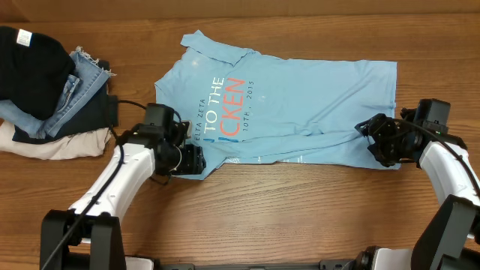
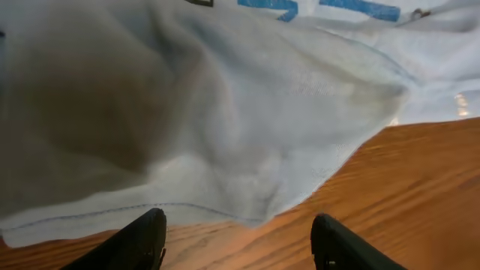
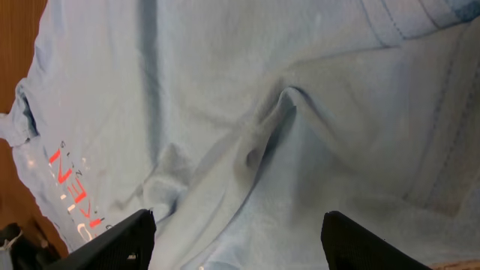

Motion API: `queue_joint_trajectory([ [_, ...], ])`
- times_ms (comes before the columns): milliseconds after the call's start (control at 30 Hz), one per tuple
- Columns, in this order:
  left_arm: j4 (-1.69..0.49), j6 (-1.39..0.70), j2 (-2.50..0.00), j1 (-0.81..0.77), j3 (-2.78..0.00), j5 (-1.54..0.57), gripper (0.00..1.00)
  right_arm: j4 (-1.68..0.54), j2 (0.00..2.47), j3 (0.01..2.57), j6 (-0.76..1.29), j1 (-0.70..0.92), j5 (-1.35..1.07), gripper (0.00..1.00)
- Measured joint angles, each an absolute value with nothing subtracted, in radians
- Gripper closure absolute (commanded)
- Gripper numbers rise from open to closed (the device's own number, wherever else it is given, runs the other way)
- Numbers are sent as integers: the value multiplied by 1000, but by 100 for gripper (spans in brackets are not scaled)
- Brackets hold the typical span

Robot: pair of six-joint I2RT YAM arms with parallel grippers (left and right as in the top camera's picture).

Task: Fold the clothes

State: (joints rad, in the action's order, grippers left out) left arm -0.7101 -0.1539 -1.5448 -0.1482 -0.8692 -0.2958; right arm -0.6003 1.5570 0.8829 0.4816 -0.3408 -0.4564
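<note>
Sky-blue T-shirt, overhead view: the T-shirt (image 1: 300, 90) lies spread on the wooden table (image 1: 300, 217), with the printed side up and creases across the middle.
Lettering, overhead view: the red, white and dark-blue letters (image 1: 225, 105) are on the part of the shirt nearest to the left arm.
Left gripper, overhead view: the left gripper (image 1: 196, 159) is low at the shirt's near corner, at the cloth edge.
Right gripper, overhead view: the right gripper (image 1: 375, 142) is over the opposite near corner of the shirt.
Other clothes, overhead view: a black garment (image 1: 30, 60), jeans (image 1: 75, 90) and a beige cloth (image 1: 52, 142) are piled beside the shirt, apart from it.
Left wrist view: the 2 fingers of the left gripper (image 2: 240, 232) stand wide apart with nothing between them. The shirt's (image 2: 225, 112) hem lies just ahead of them, on the table (image 2: 420, 180).
Right wrist view: the right gripper (image 3: 236, 225) is released too, with its 2 fingers spread above the wrinkled shirt (image 3: 300, 112) and no cloth pinched.
Print, right wrist view: the red letters (image 3: 71, 180) show far down the cloth.
</note>
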Motion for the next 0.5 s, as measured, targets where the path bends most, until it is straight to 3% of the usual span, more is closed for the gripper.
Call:
queue_joint_trajectory([
  [67, -696, -154, -1545, -154, -847, -255, 37, -612, 1557, 883, 480, -341, -461, 25],
  [167, -649, -156, -1547, -154, -806, -218, 49, -620, 1557, 883, 477, -341, -464, 25],
  [200, -627, -159, -1555, -154, -803, -209, 57, -622, 1557, 883, 477, -341, -465, 25],
  [267, -601, -157, -1591, -154, -803, -197, 89, -622, 1557, 883, 477, -341, -466, 25],
  [300, -604, -157, -1622, -154, -803, -192, 96, -627, 1557, 883, 477, -341, -466, 25],
  [500, -701, -174, -1641, -151, -839, -190, 96, -641, 1557, 883, 470, -341, -467, 24],
])
